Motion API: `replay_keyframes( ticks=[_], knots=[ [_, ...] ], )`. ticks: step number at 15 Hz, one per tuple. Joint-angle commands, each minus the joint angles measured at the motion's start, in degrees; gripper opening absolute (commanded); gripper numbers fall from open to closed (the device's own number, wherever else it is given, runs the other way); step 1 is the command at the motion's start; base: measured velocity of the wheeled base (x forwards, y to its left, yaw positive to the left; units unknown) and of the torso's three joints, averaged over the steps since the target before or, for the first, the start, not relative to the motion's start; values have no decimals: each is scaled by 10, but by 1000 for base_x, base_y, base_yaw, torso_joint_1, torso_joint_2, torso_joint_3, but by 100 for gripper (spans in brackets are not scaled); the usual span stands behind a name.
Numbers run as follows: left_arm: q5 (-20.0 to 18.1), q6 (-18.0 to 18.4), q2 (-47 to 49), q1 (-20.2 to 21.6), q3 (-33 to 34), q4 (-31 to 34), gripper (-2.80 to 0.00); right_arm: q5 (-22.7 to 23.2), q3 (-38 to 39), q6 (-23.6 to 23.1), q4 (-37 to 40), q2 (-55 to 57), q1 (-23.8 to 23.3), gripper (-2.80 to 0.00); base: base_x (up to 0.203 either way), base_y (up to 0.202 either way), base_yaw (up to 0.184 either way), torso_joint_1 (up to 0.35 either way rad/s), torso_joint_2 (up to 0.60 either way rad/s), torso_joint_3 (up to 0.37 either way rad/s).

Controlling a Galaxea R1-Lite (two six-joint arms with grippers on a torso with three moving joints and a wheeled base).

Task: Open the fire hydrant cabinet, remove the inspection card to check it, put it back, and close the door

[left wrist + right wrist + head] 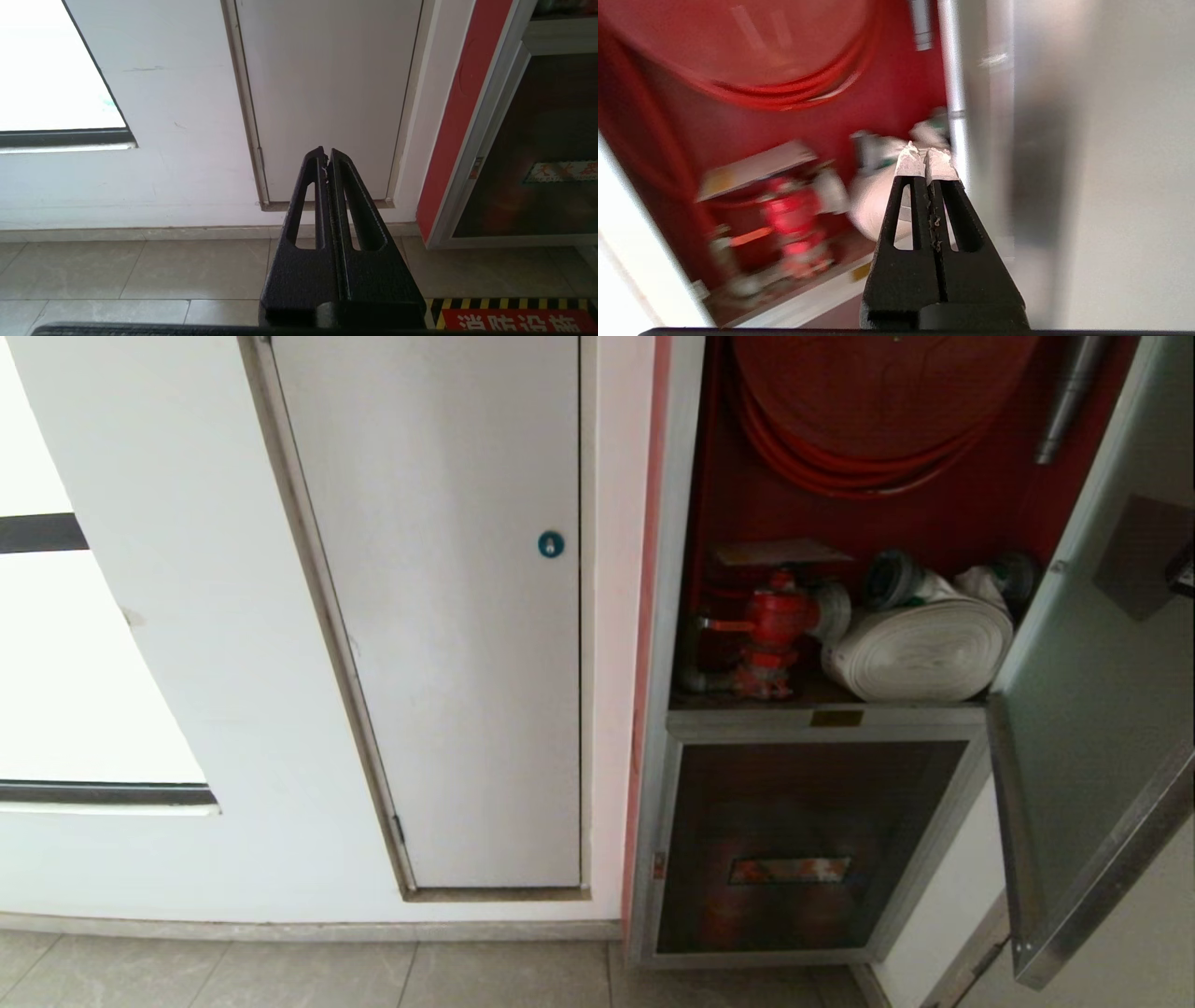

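With its fingers pressed together on nothing, the right gripper [926,156] is pointing into the open fire hydrant cabinet [719,504]. Inspection card [756,169] is lying flat atop the red valve [794,219], apart from the tips. Door [1092,709] is standing open alongside. Left gripper [326,156] is sitting closed, empty, in the air in front of the white door.

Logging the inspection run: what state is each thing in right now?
door: swung open.
fire hydrant cabinet: open, interior exposed.
inspection card: lying flat above the red valve.
white door: shut.
right end effector: shut, empty.
left end effector: shut, empty.
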Motion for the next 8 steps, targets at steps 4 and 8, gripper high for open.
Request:
replay_keyframes(
  ticks=[4,8],
  knots=[
    [0,0,0,0,1,0,-280,-14,13,-2,56,-91,-67,-280,0,0,0,0,0,0],
    [0,0,0,1,1,0,-280,-28,9,-2,88,-99,-129,-280,0,0,0,0,0,0]
  ],
)
